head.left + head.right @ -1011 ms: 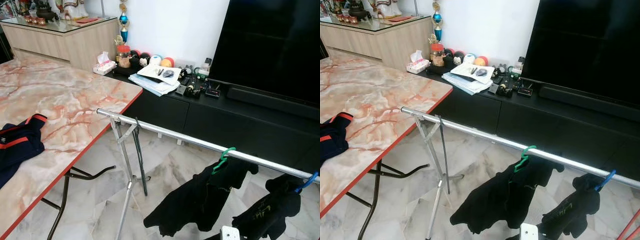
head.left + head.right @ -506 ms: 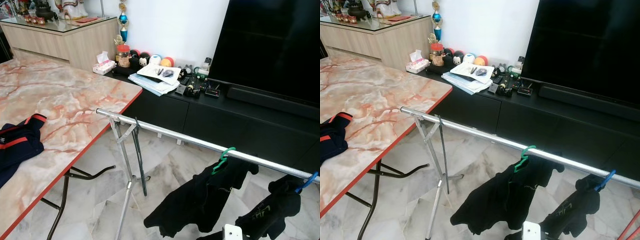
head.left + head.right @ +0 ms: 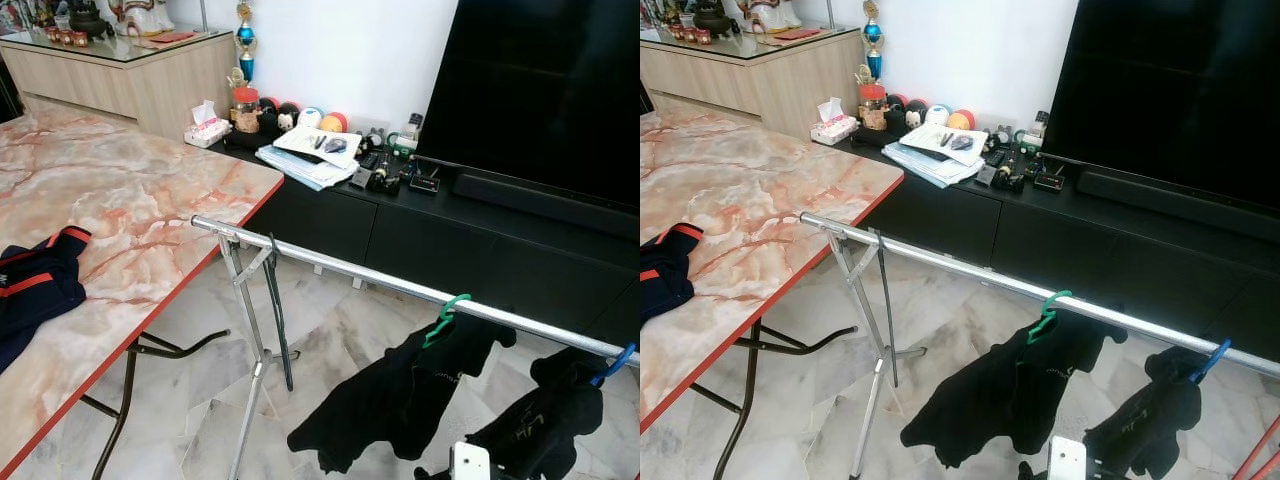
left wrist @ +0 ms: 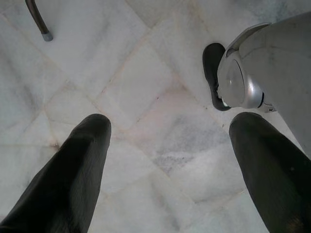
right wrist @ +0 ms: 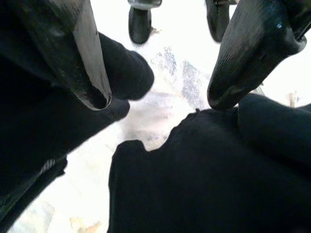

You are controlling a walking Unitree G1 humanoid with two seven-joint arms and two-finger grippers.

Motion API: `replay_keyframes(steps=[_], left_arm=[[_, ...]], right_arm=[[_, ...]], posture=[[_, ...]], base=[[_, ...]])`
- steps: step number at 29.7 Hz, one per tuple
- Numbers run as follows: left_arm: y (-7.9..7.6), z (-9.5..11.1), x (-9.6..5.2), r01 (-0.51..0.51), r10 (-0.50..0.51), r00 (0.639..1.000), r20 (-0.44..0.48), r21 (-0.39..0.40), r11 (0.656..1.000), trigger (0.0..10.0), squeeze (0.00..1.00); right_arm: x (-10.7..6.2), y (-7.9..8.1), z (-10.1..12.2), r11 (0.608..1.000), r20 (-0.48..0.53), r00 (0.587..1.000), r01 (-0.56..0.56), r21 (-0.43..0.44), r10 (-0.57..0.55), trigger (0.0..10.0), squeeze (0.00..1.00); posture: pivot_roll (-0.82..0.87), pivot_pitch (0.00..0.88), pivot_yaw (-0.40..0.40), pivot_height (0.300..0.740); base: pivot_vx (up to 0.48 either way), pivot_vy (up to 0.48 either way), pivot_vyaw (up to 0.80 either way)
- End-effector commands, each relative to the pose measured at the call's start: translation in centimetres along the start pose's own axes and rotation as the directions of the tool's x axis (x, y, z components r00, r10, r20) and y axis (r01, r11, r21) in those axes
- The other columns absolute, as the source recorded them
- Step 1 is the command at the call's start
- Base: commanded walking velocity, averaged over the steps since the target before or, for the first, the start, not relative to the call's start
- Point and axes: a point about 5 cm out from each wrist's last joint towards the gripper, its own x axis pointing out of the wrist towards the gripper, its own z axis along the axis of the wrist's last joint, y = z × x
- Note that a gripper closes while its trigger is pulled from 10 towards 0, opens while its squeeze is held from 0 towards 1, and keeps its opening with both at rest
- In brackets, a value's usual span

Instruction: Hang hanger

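A silver rail (image 3: pixel 400 288) runs from beside the marble desk (image 3: pixel 120 210) across toward the right, above a pale tiled floor (image 3: pixel 340 330). A green hanger (image 3: pixel 445 315) hooks over it with a black garment (image 3: pixel 395 395) drooping below; further right a blue hanger (image 3: pixel 618 362) carries another black garment (image 3: pixel 545 430). A navy and red cloth (image 3: pixel 35 290) lies on the desk. Behind, a black TV (image 3: pixel 550 90) stands on a low dark cabinet (image 3: pixel 450 240) cluttered with papers (image 3: pixel 310 155).
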Motion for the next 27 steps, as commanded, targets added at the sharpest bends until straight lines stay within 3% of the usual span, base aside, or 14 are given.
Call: replay_keyframes(steps=[1,16,21,27], left_arm=[[-0.4,0.2,0.1,0.01,-0.01,1.0,0.002,-0.01,1.0,10.0,0.0],[-0.5,0.1,0.1,0.019,-0.02,1.0,-0.004,-0.002,1.0,10.0,0.0],[-0.4,0.1,0.1,0.017,-0.017,1.0,-0.005,-0.001,1.0,10.0,0.0],[-0.5,0.0,0.0,0.018,-0.018,1.0,-0.009,0.001,1.0,10.0,0.0]], right_arm=[[0.2,-0.4,1.3,1.0,0.052,0.999,0.01,0.013,-0.011,10.0,0.0],[0.2,-0.1,5.1,1.0,0.263,0.965,0.008,0.022,-0.014,10.0,0.0],[-0.4,0.6,6.9,1.0,0.387,0.922,-0.014,-0.016,0.019,10.0,0.0],[-1.5,0.1,7.8,0.999,0.482,0.876,0.014,-0.031,0.002,10.0,0.0]], posture=[[0.24,0.0,-0.071,0.74],[0.21,0.0,-0.071,0.74],[0.2,0.0,-0.072,0.74],[0.19,0.0,-0.074,0.74]], base=[[0.0,0.0,0.0],[0.0,0.0,0.0],[0.0,0.0,0.0],[0.0,0.0,0.0]])
